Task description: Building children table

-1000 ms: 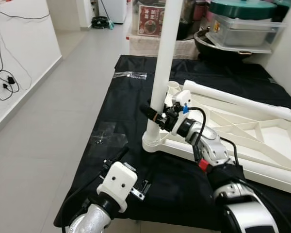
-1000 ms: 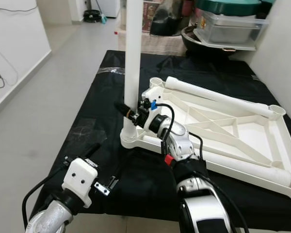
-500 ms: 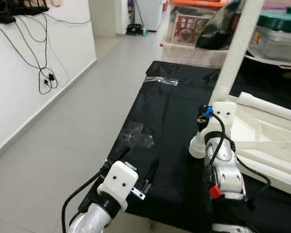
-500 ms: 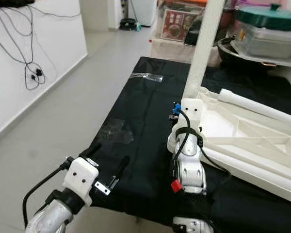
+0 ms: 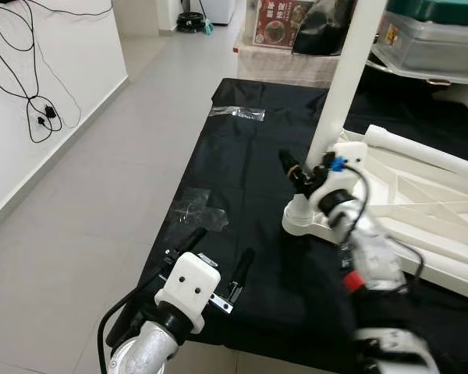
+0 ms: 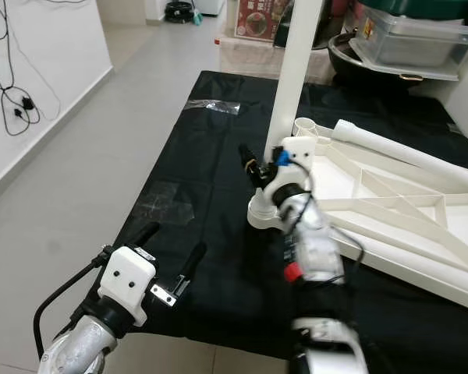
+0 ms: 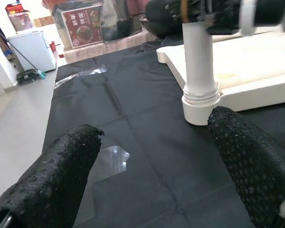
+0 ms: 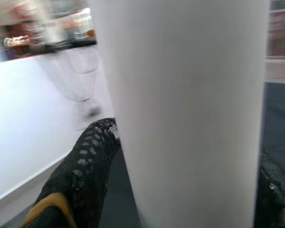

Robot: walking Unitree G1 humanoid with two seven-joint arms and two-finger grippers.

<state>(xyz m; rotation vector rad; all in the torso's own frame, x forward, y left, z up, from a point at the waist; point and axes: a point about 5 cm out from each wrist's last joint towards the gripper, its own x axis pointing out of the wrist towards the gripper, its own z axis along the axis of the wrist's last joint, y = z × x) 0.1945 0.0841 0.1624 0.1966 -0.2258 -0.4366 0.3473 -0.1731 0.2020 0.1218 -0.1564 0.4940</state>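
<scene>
Right gripper [image 6: 257, 167] fingers straddle the upright table leg [image 6: 295, 70], apparently clamped. Keep the leg vertical while seating it in the tabletop [image 6: 390, 206] corner socket. Left gripper [image 5: 218, 253] hovers released.

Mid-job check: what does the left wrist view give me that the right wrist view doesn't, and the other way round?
Left wrist view: the foot of the upright white leg seated in the corner socket of the white table frame, on the black sheet, with clear tape further off, seen between the left gripper's open fingers.

Right wrist view: a close look at the right gripper, one black finger on each side of the leg shaft; whether they press it is unclear.

Both: the same white leg, and the black sheet.
</scene>
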